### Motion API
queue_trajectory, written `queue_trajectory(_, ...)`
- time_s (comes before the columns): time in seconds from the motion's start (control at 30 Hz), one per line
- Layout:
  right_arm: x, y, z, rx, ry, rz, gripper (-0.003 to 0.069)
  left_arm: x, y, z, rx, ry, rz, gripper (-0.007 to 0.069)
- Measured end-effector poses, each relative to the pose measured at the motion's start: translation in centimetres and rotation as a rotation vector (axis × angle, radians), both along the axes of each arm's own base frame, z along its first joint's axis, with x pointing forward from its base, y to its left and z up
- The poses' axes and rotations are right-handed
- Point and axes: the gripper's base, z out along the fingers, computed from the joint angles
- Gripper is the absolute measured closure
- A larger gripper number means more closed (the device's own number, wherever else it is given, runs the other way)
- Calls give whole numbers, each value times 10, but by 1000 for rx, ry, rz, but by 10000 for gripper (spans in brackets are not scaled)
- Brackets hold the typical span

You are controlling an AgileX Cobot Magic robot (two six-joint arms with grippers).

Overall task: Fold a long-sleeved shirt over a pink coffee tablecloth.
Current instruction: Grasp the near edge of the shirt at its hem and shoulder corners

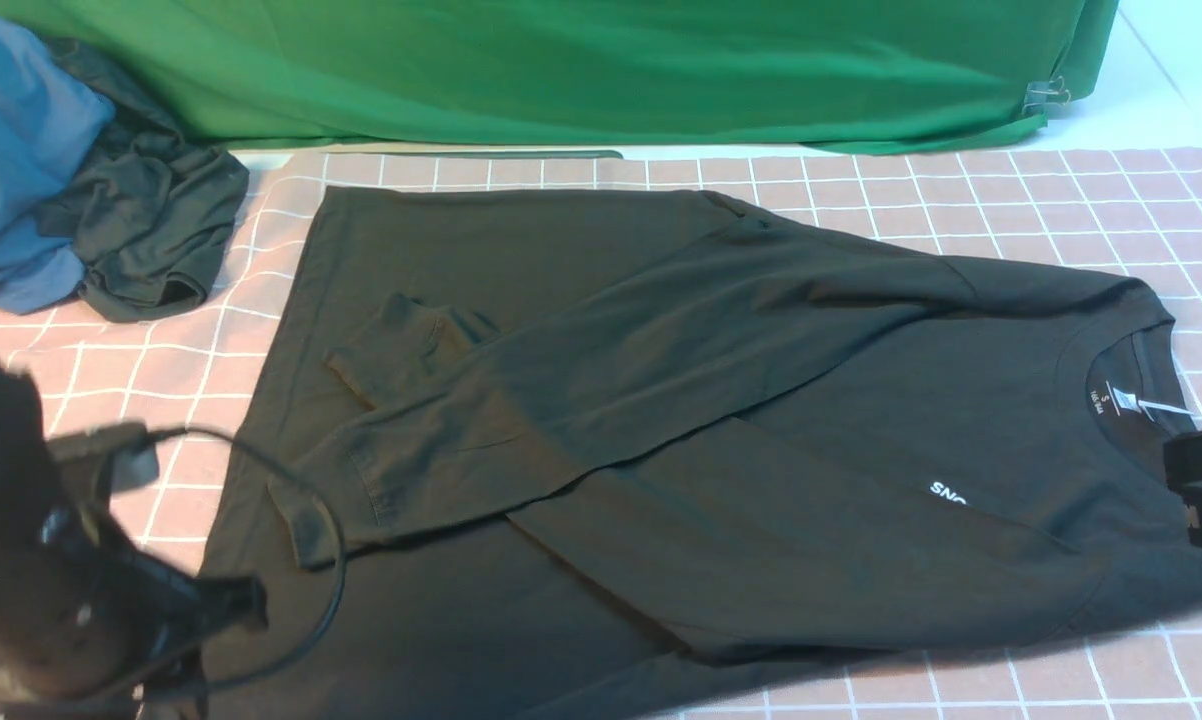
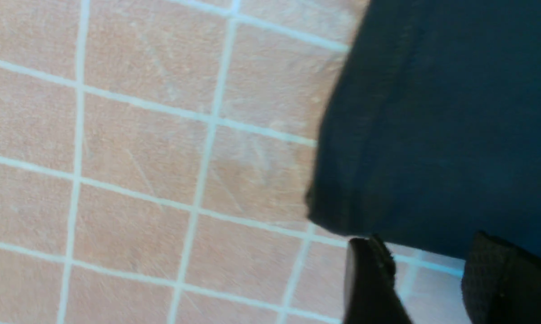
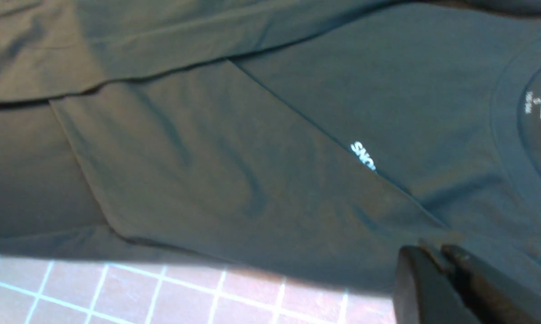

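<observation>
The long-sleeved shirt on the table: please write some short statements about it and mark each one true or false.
1. A sleeve lies across the long-sleeved shirt's body. True.
2. The white print is fully readable. False: a fold hides part of it.
3. The shirt lies on the green cloth. False: it lies on the pink coffee tablecloth.
4. The left end effector is open. True.
5. The collar is toward the robot's left. False: it is toward its right.
</observation>
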Motion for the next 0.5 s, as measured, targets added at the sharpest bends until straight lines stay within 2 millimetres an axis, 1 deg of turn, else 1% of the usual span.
queue_trajectory(0.1, 1, 0, 1, -5, -12, 11, 571, -6, 2, -14, 19, 3, -1, 190)
queue_trajectory(0.13, 1, 1, 1, -3, -15, 11, 571, -8, 4, -20, 33, -5, 2, 151)
queue_trajectory(0.2, 1, 1, 1, -2, -19, 12, 571, -8, 5, -23, 39, -12, 11, 118)
queue_trajectory(0.23, 1, 1, 1, 1, -24, 13, 569, -7, 5, -24, 46, -24, 16, 83)
queue_trajectory(0.27, 2, 1, 1, 1, -25, 13, 569, -5, 5, -24, 46, -38, 19, 64)
queue_trajectory(0.33, 2, 1, 2, 2, -28, 14, 569, -2, 5, -24, 39, -77, 18, 48)
queue_trajectory(0.4, 2, 1, 2, 1, -30, 16, 568, 2, 4, -24, 28, -107, 20, 50)
queue_trajectory(0.5, 2, 1, 2, -3, -31, 20, 568, 4, 2, -28, 10, -104, 34, 60)
